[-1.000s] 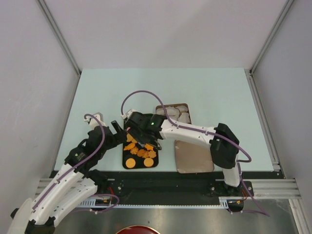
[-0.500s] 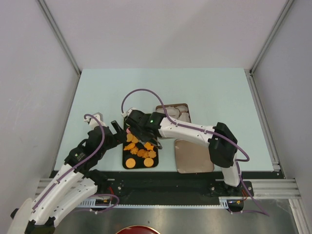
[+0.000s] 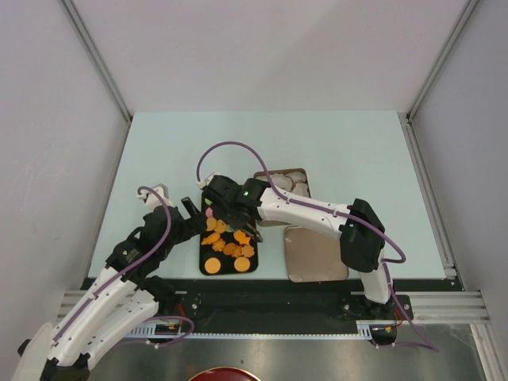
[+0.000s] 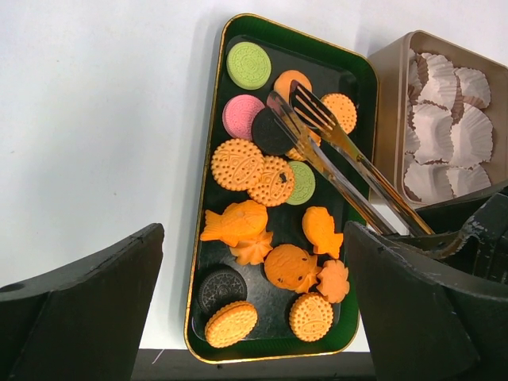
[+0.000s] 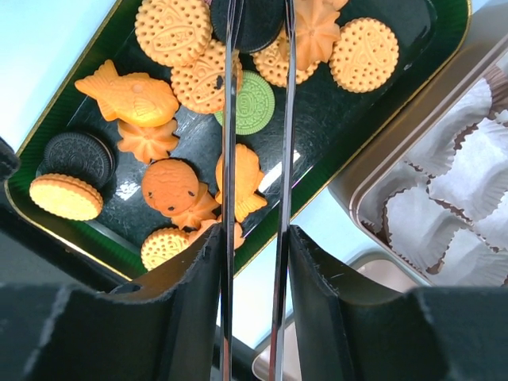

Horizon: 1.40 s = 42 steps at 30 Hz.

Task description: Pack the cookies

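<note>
cookies (image 4: pixel 268 181) filling gold-rimmed tray (image 4: pixel 359 78), tongs (image 4: pixel 355 155) over far end, tin (image 4: pixel 386 103) just beside

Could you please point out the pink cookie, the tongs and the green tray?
pink cookie (image 4: pixel 243 116), left wrist view, its centre
tongs (image 4: pixel 357 159), left wrist view, upper arm's middle
green tray (image 4: pixel 268 333), left wrist view, bare floor

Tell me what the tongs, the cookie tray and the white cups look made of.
The tongs: polished metal, likely steel; mirror-bright with sharp reflections.
The tray: glossy dark green with a gold rim, lacquered metal or plastic; cannot tell which.
The cups: thin white paper, by the crinkled pleats.
</note>
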Available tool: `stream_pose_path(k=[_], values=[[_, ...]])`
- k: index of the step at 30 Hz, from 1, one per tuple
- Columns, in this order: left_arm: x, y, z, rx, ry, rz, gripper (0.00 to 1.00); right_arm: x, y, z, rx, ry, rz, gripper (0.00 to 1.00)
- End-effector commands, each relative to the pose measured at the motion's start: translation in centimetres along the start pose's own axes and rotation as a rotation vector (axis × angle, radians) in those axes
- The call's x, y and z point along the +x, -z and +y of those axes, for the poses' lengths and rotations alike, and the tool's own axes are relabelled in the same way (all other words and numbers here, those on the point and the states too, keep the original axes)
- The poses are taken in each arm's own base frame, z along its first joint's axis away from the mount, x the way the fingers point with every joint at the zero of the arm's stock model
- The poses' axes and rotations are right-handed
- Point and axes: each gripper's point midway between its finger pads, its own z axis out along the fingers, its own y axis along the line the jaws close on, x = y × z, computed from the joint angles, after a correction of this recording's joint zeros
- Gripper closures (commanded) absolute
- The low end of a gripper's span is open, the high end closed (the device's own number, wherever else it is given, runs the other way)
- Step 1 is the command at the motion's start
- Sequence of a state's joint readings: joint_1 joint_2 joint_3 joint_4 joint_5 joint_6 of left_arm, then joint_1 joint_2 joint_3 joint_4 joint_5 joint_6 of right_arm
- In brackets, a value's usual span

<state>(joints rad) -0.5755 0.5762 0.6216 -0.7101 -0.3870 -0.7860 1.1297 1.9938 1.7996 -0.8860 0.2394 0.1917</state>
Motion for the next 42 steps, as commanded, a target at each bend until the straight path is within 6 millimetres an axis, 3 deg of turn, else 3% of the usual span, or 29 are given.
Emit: stream_pose_path(k=[1, 6, 14, 23, 27, 33, 42], values=[[-0.4, -0.1, -0.7, 0.025, 0.023, -0.014, 0.0, -1.3, 1.2, 1.1, -0.067, -0.026, -0.025, 0.59], [-0.4, -0.1, -0.7, 0.025, 0.023, -0.014, 0.0, -2.3, 2.3, 2.0, -0.135, -0.044, -0.064, 0.59], [-0.5, -0.1, -0.7, 0.025, 0.027, -0.016, 0.0, -2.0, 2.3, -0.1, -0.098, -0.081, -0.061, 0.54], [0.0, -0.5, -0.7, 0.024, 0.026, 0.001, 0.0, -0.6, 0.9, -0.5, -0.104, -0.095, -0.023, 0.55], [0.0, -0.5, -0.6, 0.018, 0.022, 0.003, 0.0, -0.8, 0.9, -2.0, -0.024, -0.097, -0.043, 0.51], [0.2, -0.7, -0.7, 0.013, 0.02, 0.01, 0.0, -1.2, 1.4, -2.6, 0.013, -0.066, -0.049, 0.46], [0.3, -0.7, -0.7, 0.016, 0.025, 0.011, 0.0, -2.3, 1.6, -1.6, 0.031, 0.006, -0.02, 0.46]])
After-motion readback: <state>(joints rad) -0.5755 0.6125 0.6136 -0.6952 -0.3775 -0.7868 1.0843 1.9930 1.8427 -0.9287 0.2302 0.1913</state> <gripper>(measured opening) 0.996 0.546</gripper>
